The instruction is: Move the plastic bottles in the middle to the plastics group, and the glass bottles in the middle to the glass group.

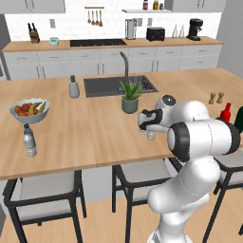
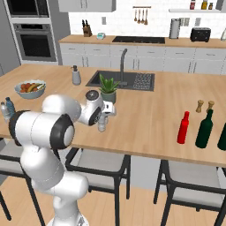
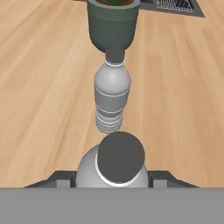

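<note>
Wooden island counter [image 1: 95,137] spanning the foreground, with a dark sink [image 1: 107,86] and grey faucet [image 1: 125,64] set into it. Potted green plant [image 1: 130,97] standing just in front of the sink, its dark green pot [image 3: 113,26] close up in the hand view. Grey soap dispenser [image 1: 74,87] left of the sink. Fruit bowl [image 1: 30,110] near the left end (oranges and a banana inside). Two small brown shakers [image 2: 205,106] side by side toward the right end. Dark-framed stools [image 1: 42,192] tucked under the near edge. On the back counter: knife block [image 1: 33,34], black cooktop [image 1: 98,42], toaster [image 1: 155,33], coffee machine [image 1: 194,28]. Utensils [image 1: 94,17] hanging on the wall. Built-in oven [image 2: 35,42] at far left.
</note>
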